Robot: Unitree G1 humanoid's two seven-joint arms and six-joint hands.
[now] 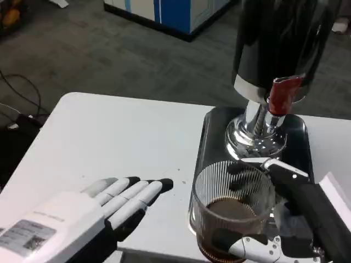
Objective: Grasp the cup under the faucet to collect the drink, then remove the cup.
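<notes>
Head view looks down on a white surface where a ribbed clear glass cup, holding a shallow pool of dark brown drink at its bottom, is held by the right hand: a black-and-white finger runs around its far side and white fingertips show at its lower front, so the hand wraps the cup rather than merely touching it. The cup is held in the air above the near end of a dark glossy drip tray, close to the robot and well clear of the red faucet lever on the tall black dispenser, whose chrome base stands at the tray's far end. Judging by the liquid already inside and the cup's place away from the spout, collecting seems done and removal is the step in hand. The left hand is held above the surface, fingers stretched out side by side and holding nothing, probably waiting out of the way so the right arm can carry the cup freely.
</notes>
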